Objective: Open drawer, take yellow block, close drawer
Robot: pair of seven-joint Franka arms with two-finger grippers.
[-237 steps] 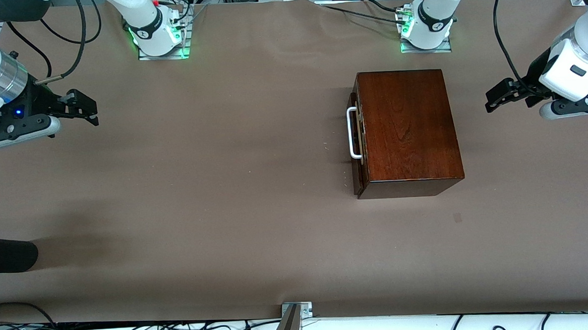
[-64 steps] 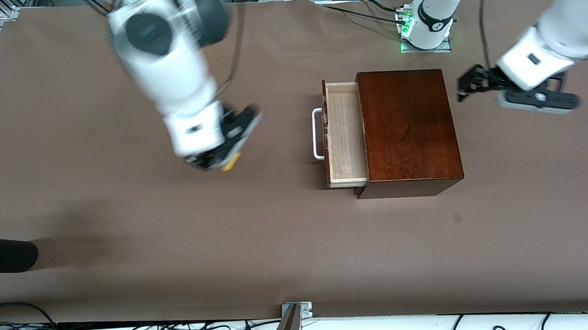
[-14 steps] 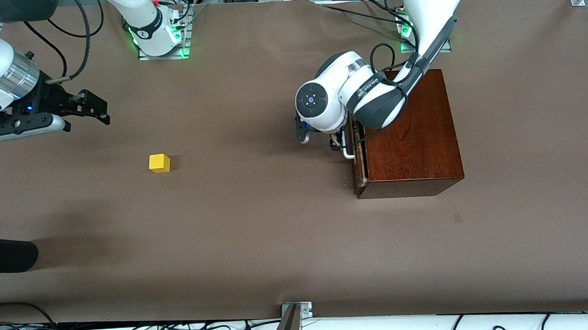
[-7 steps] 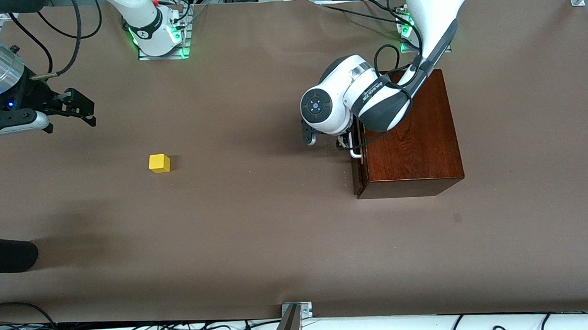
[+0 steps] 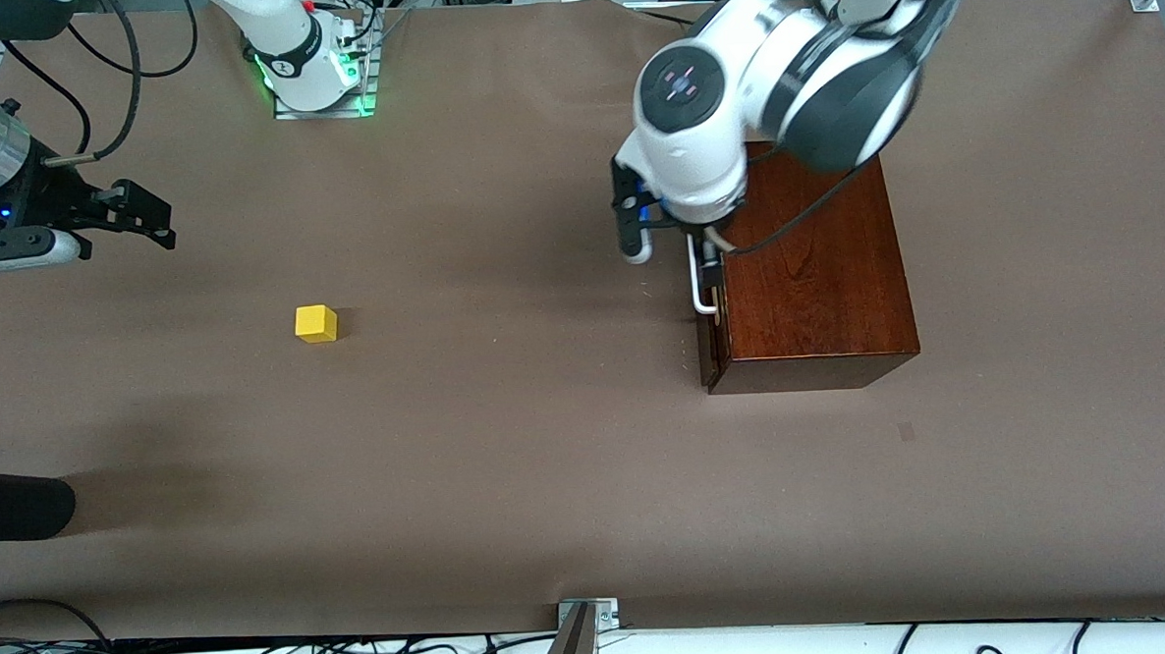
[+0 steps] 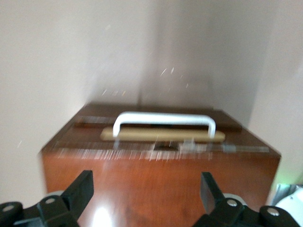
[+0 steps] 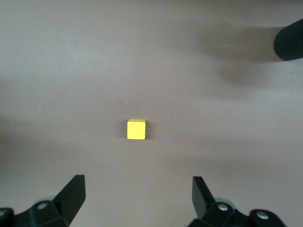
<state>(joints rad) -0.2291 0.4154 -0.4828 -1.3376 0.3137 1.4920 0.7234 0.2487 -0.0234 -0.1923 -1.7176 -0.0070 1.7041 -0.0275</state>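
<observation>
**A:** On the brown bench (image 5: 509,448), what is the biggest thing?

**B:** One dark reddish-brown polished wooden box (image 5: 808,258), toward the left arm's end. Its single drawer (image 5: 709,331) sits flush in the box, and the white U-shaped bar handle (image 5: 701,287) runs along the drawer's face.

**A:** And the arms?

**B:** Two. The left gripper (image 5: 673,249) hangs over the handle with its fingers (image 6: 80,189) spread wide and nothing between them; the handle's long axis lies across the gap. The right gripper (image 5: 140,214) waits over the right arm's end of the bench, its fingers (image 7: 71,194) also apart and empty.

**A:** Where is the cube?

**B:** One small bright yellow block (image 5: 316,323) rests on the open bench, well apart from the box, nearer to the front camera than the spot under the right gripper. The right arm is much the nearer to it.

**A:** So what is left?

**B:** Little, I judge: the block is out and the drawer looks shut.
</observation>
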